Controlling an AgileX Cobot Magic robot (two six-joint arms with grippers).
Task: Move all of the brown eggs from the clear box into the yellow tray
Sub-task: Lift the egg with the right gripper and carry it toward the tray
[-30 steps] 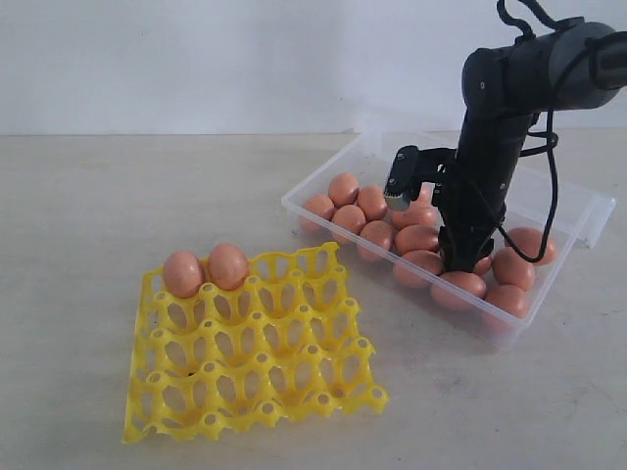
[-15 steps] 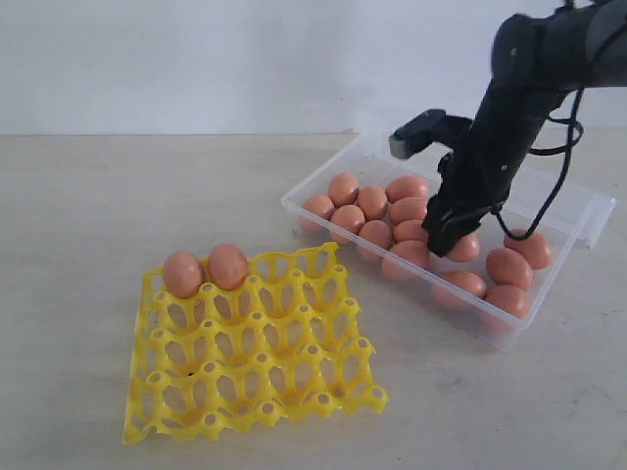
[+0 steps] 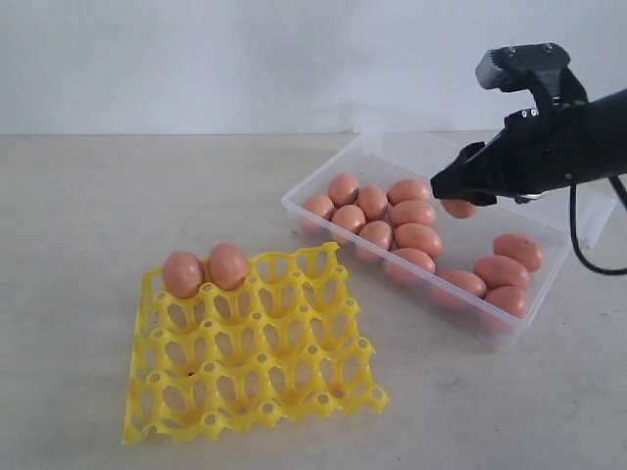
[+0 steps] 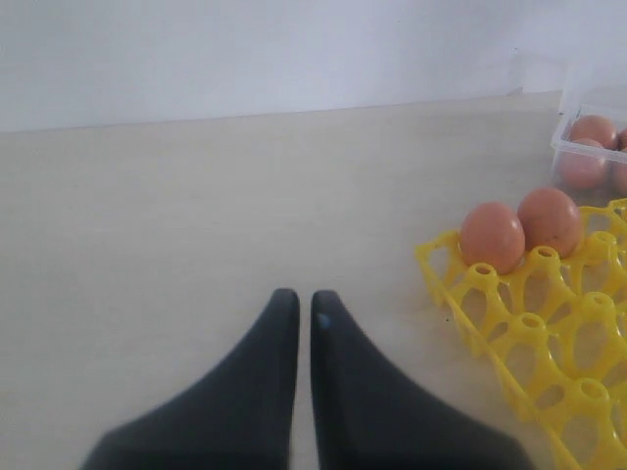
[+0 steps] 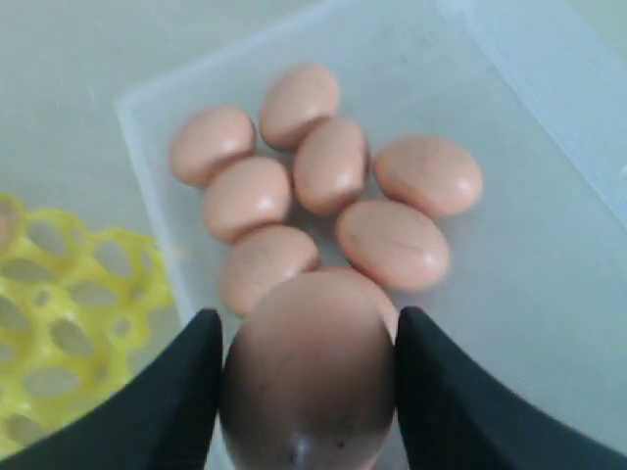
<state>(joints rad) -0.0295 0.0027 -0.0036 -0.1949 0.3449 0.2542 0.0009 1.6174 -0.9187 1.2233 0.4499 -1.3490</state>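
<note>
My right gripper (image 3: pixel 453 191) hangs above the clear box (image 3: pixel 324 217), shut on one brown egg (image 3: pixel 458 208). That egg (image 5: pixel 309 377) fills the gap between both black fingers of the right gripper (image 5: pixel 309 313). Several brown eggs (image 3: pixel 416 238) lie loose in the box below. The yellow tray (image 3: pixel 294 372) lies left of the box, with two eggs (image 3: pixel 183 273) (image 3: pixel 227 265) in its far left cups. My left gripper (image 4: pixel 298 299) is shut with nothing in it, low over the table beside the tray (image 4: pixel 549 343); the exterior view does not show it.
The box's clear lid (image 3: pixel 598 211) lies open on its far right side. A pale wall stands behind the table. Bare tabletop (image 3: pixel 118 196) stretches to the left of the box and behind the tray.
My right arm has risen out of the clear box with an egg in its jaws and swung from steeply downward to about halfway to level. The left gripper's earlier state is not shown.
</note>
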